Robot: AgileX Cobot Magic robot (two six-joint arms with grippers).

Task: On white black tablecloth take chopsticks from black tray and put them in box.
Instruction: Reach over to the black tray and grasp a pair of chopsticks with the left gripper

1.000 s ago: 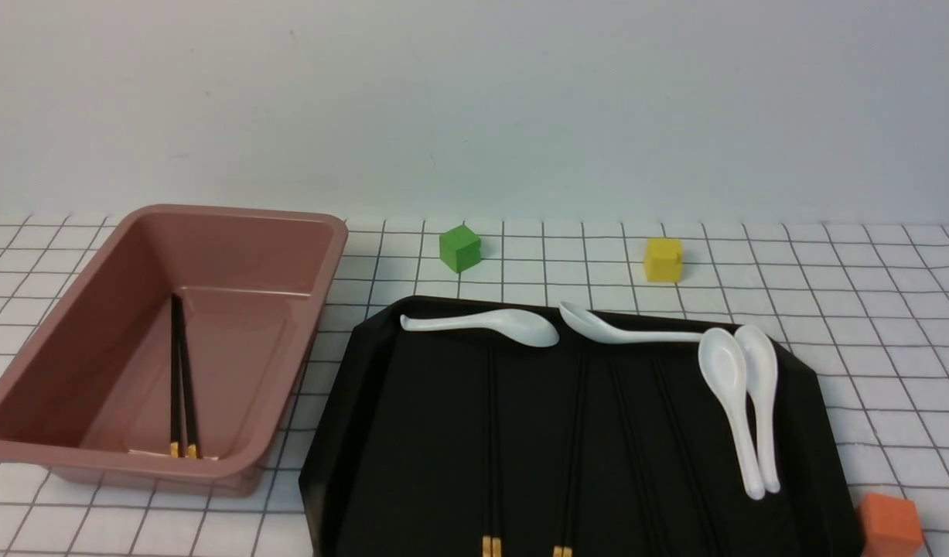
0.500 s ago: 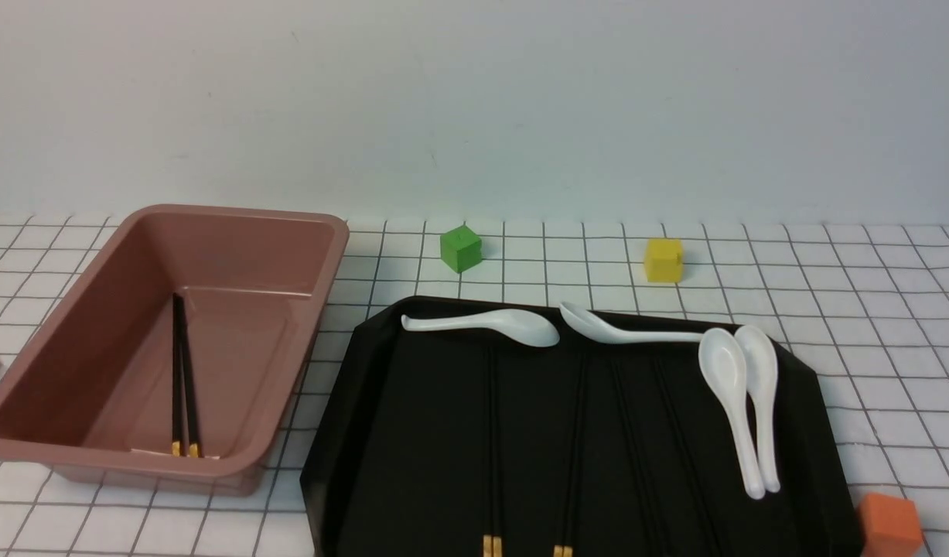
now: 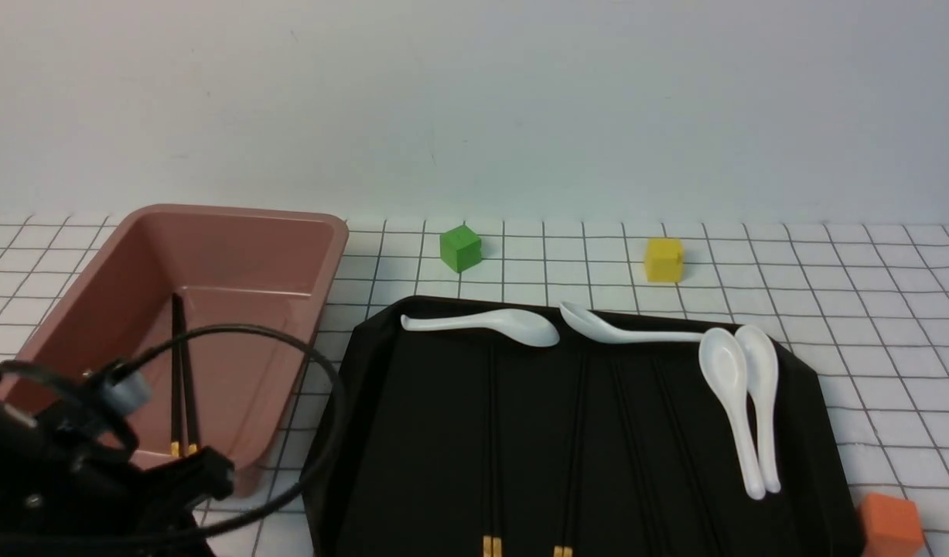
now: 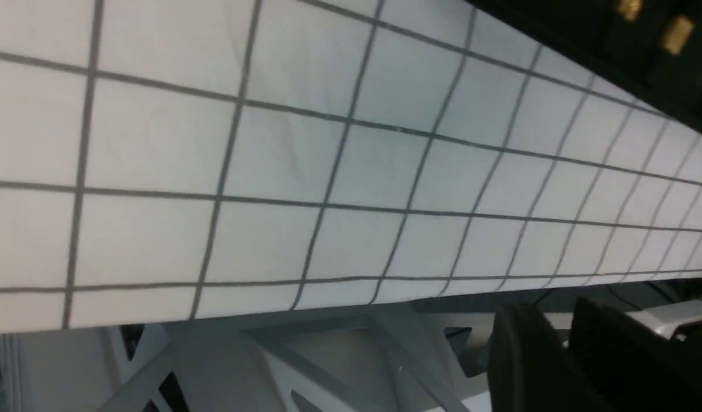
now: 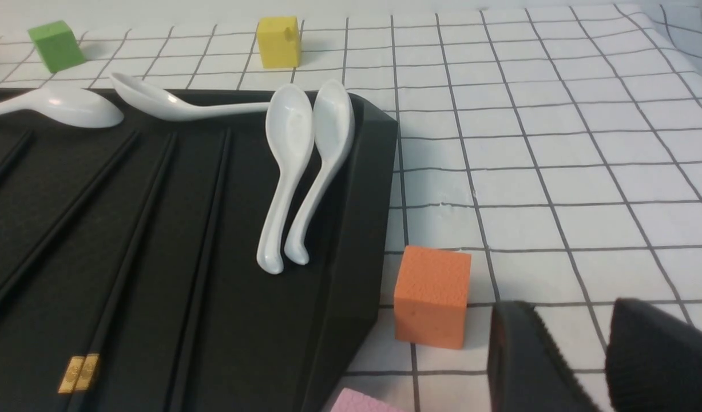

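Left arm now in front view beside box, likely heading trayward; left jaws' opening unclear, right jaws parted, empty.

Spoons and cubes around the orange cube
Four white spoons lie beyond it to the left, two side by side; green cube and yellow cube sit farther back; a pink object is near its front.
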